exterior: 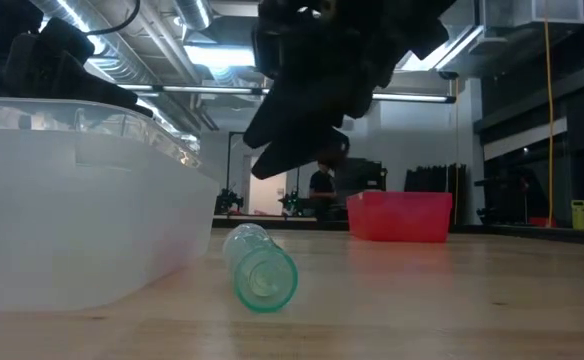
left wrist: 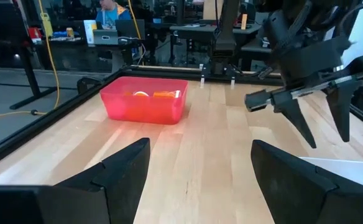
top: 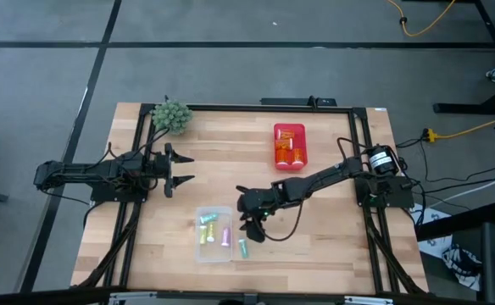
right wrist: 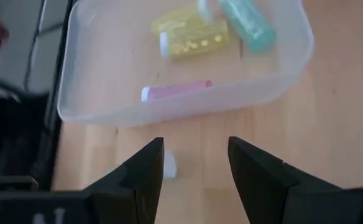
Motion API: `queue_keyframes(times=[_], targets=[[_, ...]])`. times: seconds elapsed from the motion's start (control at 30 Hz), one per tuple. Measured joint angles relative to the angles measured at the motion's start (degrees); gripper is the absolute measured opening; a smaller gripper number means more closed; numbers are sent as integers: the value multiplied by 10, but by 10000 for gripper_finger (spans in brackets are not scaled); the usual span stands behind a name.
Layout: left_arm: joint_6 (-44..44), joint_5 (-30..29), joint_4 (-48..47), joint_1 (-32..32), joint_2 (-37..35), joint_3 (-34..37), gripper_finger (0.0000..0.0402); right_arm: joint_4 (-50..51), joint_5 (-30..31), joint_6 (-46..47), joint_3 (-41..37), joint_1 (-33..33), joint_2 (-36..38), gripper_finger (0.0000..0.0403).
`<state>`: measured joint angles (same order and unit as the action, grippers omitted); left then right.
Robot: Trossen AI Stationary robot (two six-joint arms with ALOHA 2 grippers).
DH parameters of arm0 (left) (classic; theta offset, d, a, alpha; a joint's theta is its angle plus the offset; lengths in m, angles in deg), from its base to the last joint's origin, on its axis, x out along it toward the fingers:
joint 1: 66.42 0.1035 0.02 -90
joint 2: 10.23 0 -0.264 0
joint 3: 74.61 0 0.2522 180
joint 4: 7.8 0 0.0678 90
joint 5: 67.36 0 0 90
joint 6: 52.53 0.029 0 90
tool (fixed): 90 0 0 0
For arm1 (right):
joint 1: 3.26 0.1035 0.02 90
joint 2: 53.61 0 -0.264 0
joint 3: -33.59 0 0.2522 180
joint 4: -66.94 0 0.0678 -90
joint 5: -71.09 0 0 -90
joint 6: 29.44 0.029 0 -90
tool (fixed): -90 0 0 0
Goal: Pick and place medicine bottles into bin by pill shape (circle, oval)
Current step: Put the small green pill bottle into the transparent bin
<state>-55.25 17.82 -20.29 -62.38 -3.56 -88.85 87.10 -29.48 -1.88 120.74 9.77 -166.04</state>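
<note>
A teal medicine bottle (top: 242,248) lies on its side on the wood next to the clear bin (top: 198,254); the low view looks at its round end (exterior: 263,277). My right gripper (top: 253,229) hangs open above and just behind it, touching nothing. In the right wrist view its fingers (right wrist: 194,174) point slantwise down at the clear bin's near wall (right wrist: 188,106). Inside lie yellow (right wrist: 191,34), teal (right wrist: 247,22) and pink (right wrist: 175,90) bottles. Orange bottles (top: 291,152) lie in the red bin (top: 276,129). My left gripper (top: 182,168) waits open at the left.
A spiky green ball (top: 171,116) sits at the table's far left corner. Black frame rails (top: 362,161) run along the table's edges. Bare wood lies between the two bins and to the right of the teal bottle. A person shows in the room beyond the table (left wrist: 110,9).
</note>
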Motion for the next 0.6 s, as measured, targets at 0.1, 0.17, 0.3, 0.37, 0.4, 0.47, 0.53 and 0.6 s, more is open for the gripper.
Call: queue_keyframes(times=[0.1, 0.17, 0.3, 0.37, 0.4, 0.47, 0.53, 0.6], targets=[[-1, 0, 0, 0, 0, 0, 273, 0, 1, 65, 0, 2, 0, 181], [-1, 0, 0, 0, 0, 0, 273, 0, 21, 86, 0, 7, 0, 181], [-1, 0, 0, 0, 0, 0, 273, 8, 89, 141, 0, 34, 0, 181], [-1, 0, 0, 0, 0, 0, 273, 16, 117, 197, 0, 52, 0, 181], [-1, 0, 0, 0, 0, 0, 273, 18, 128, 217, 0, 62, 0, 181], [-1, 0, 0, 0, 0, 0, 273, 21, 154, 253, 0, 81, 0, 181], [-2, 0, 0, 0, 0, 0, 273, 29, 186, 286, 0, 99, 0, 181], [-4, 0, 0, 0, 0, 0, 273, 33, 218, 309, 0, 115, 0, 181]])
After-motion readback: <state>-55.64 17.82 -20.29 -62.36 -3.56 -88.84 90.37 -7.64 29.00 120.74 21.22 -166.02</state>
